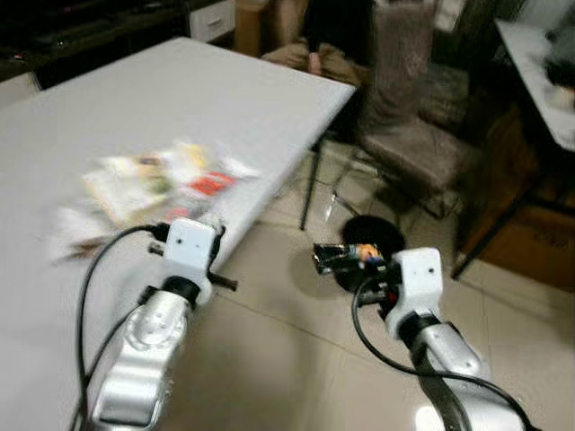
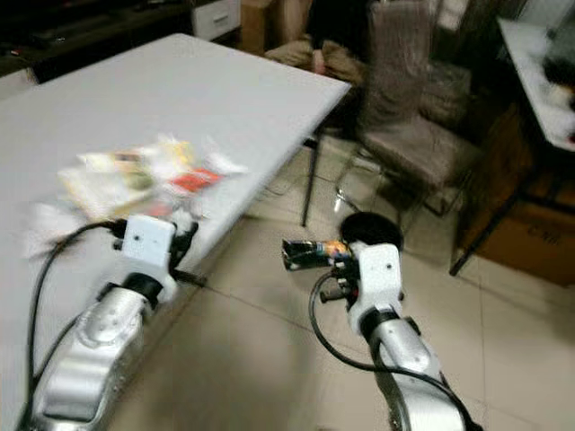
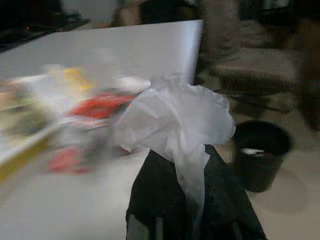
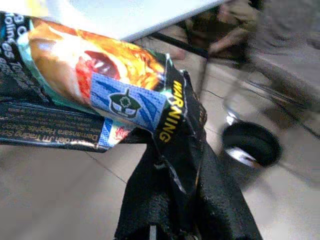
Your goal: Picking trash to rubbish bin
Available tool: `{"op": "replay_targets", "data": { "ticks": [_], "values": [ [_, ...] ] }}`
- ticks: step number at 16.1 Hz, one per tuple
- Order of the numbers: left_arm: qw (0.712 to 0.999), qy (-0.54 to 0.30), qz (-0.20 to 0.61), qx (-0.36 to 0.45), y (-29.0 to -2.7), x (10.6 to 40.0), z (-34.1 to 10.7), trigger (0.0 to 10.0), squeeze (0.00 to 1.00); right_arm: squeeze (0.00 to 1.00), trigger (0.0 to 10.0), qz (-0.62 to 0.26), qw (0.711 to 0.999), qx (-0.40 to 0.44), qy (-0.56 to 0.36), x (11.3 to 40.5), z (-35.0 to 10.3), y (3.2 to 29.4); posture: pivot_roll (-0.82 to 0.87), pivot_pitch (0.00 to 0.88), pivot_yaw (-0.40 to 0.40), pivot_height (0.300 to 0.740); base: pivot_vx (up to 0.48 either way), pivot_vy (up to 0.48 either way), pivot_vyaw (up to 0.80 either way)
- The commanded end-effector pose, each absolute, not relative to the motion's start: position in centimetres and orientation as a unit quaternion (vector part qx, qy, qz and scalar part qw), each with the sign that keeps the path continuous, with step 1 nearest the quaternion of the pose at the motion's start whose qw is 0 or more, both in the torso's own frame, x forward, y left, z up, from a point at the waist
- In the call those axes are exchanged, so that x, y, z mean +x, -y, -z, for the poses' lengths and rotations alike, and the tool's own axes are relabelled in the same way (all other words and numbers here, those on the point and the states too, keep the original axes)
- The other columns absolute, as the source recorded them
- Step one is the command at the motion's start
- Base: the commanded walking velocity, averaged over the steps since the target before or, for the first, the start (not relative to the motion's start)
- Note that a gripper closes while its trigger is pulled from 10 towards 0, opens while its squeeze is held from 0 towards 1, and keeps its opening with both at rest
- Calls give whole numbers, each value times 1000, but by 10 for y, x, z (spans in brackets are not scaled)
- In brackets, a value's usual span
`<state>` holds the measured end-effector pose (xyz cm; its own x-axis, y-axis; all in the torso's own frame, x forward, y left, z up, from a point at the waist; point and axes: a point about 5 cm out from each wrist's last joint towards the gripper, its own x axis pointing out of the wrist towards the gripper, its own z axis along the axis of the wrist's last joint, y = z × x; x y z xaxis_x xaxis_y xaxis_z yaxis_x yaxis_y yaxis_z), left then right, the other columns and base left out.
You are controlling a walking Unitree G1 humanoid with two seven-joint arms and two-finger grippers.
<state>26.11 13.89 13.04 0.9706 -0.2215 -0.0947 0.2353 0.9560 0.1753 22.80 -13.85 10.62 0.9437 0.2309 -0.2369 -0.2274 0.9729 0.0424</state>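
While both arms are held out in front of the body, each is seen to be loaded. A crumpled white tissue (image 3: pixel 175 125) is pinched between the closed fingers of the left gripper (image 3: pixel 192 195), which hangs over the near edge of the white table (image 1: pixel 180 99). A black snack wrapper (image 4: pixel 95 95) with orange print is clamped by its crumpled end in the right gripper (image 4: pixel 180 200), held above the tiled floor (image 1: pixel 269 341) and short of the black rubbish bin (image 1: pixel 373 235).

Only a thin twist of the tissue appears to be caught, so it could be shaken loose if the arm is swung quickly toward the bin. Most of the wrapper's length sticks out sideways from the fingers; if it is released before the gripper is centred over the opening, it is likely to be tipped onto the rim or the floor.

Beyond the left gripper, a blurred heap of more wrappers and papers (image 1: pixel 157 184) lies on the table near its edge, and could be brushed off by a careless sweep. Past the bin, a grey chair (image 1: pixel 413 117) and the table leg (image 1: pixel 310 184) stand close, and could be struck if the approach is made too wide.
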Motion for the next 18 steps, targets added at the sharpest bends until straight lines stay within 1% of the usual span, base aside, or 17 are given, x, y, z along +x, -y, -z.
{"op": "replay_targets", "data": {
  "ticks": [1, 2, 3, 4, 5, 7, 11, 13, 18],
  "values": [
    [987, -33, 123, 97, -136, 262, -133, 10000, 0, 0, 10000, -108, 987, 8, -116, 230, -109, 141, -145, 37, -52, 740, 0, -428, 0],
    [987, -33, 124, 97, -136, 262, -133, 10000, 0, 0, 10000, -106, 987, 8, -117, 230, -108, 141, -145, 38, -49, 740, 0, -431, 0],
    [988, -46, 127, 78, -135, 263, -131, 10000, 0, 0, 10000, -105, 988, 8, -116, 230, -108, 141, -145, 38, -49, 740, 0, 0, 0],
    [988, -62, 128, 54, -135, 263, -128, 10000, 0, 0, 10000, -104, 988, 9, -116, 230, -108, 141, -145, 38, -49, 740, 0, 480, 0],
    [989, -67, 125, 48, -136, 263, -127, 10000, 0, 0, 10000, -103, 988, 9, -116, 229, -108, 141, -148, 35, -42, 740, 0, 480, 0],
    [989, -63, 124, 55, -137, 264, -128, 10000, 0, 0, 10000, -102, 988, 10, -117, 228, -108, 141, -148, 35, -39, 740, 0, 480, 0],
    [989, -63, 124, 56, -138, 263, -129, 10000, 0, 0, 10000, -96, 988, 8, -121, 227, -106, 143, -150, 28, -39, 740, 0, 0, 0],
    [987, -60, 130, 71, -137, 264, -127, 10000, 0, 0, 10000, -86, 987, 10, -133, 226, -102, 145, -150, 26, -38, 740, 0, 0, 0],
    [988, -59, 126, 70, -137, 262, -123, 10000, 0, 0, 10000, -69, 988, 10, -136, 227, -97, 152, -147, 13, -46, 740, 0, 0, -800]
  ]
}}
